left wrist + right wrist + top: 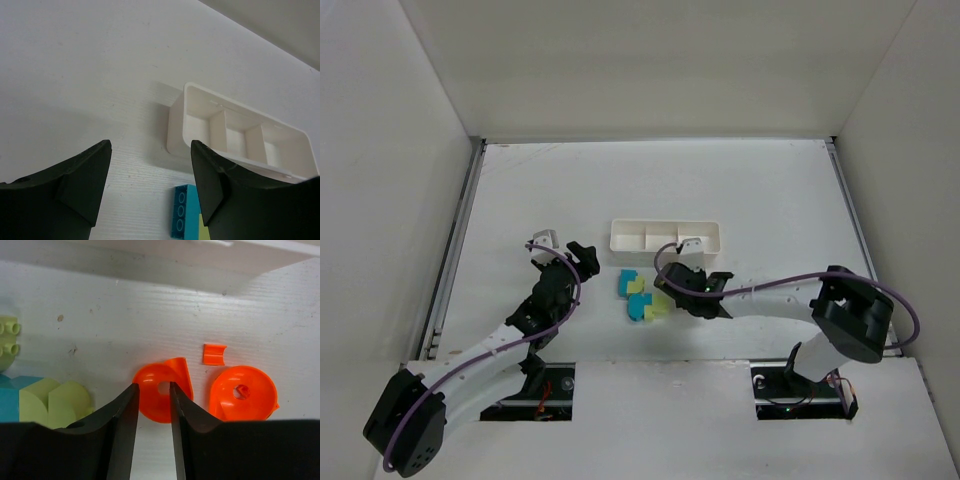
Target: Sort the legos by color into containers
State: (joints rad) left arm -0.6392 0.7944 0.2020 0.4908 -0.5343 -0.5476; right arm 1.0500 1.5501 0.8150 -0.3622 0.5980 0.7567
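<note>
Jaws of the right gripper (154, 386) stood narrowly apart at the near rim of an orange-red lego (162, 397), lined up to pinch it for the tray (640, 246) just beyond, though whether they gripped was unclear; the left gripper (151, 145) hung spread and empty.

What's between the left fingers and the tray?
Bare table. In the left wrist view nothing lies between the left gripper and the tray. The teal lego sits off to the right of that stretch.

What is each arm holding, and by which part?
Left gripper: jaws empty. Right gripper: jaws at the round orange plastic lego's rim; grip cannot be told.
</note>
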